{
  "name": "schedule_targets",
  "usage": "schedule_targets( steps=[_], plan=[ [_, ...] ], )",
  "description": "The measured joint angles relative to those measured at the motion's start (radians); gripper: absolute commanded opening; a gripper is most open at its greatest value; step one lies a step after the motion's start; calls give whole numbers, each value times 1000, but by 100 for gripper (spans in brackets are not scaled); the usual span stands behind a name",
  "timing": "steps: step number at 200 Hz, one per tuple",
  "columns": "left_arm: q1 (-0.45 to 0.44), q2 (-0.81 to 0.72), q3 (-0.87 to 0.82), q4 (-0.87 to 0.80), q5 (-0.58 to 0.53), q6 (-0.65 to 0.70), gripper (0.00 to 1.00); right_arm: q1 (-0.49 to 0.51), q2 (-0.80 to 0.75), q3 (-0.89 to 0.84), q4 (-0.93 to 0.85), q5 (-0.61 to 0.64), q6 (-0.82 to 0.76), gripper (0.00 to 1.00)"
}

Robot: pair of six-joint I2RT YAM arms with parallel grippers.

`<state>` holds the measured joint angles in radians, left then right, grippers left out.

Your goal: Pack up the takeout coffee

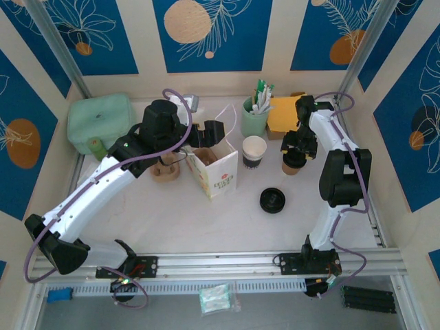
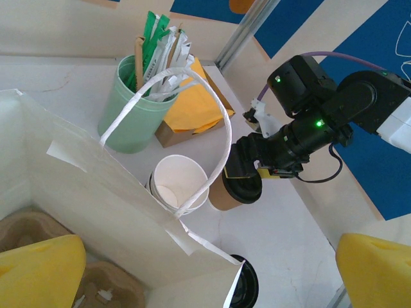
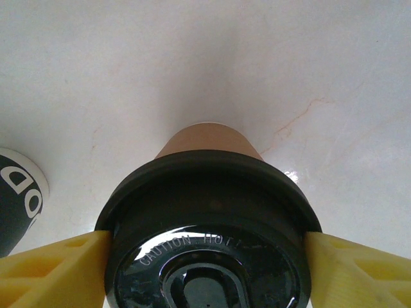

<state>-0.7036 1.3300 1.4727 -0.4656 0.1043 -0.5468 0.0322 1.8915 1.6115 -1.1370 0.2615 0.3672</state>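
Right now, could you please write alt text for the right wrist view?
A kraft-brown takeout coffee with a black lid stands close up, the right gripper closing on it at the lid. A black-banded white cup edges in at left on the table.

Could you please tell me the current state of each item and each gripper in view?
takeout coffee: upright, lidded, being gripped at the top.
right gripper: jaws closing on the takeout coffee.
left gripper: jaws wide open, holding nothing.
paper bag: standing upright.
white cup: upright, lidless.
loose black lid: lying flat, on no cup.
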Motion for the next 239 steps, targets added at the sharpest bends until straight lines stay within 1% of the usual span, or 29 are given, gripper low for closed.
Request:
schedule_targets(
  steps=[23, 70, 137, 177, 239],
  plan=[
    [0, 0, 0, 0, 0, 0, 99, 3, -8, -7, 6, 0, 0, 70],
    [0, 0, 0, 0, 0, -1, 99, 33, -33, -17, 7, -11, 4, 69],
    [0, -9, 0, 0, 0, -2, 100, 100, -166, -16, -12, -15, 7, 69],
    [0, -24, -5, 0, 0, -2, 99, 172, -235, -15, -42, -14, 8, 69],
    [0, -58, -37, -5, 0, -2, 99, 330, -360, -16, -111, -3, 34, 69]
  ],
)
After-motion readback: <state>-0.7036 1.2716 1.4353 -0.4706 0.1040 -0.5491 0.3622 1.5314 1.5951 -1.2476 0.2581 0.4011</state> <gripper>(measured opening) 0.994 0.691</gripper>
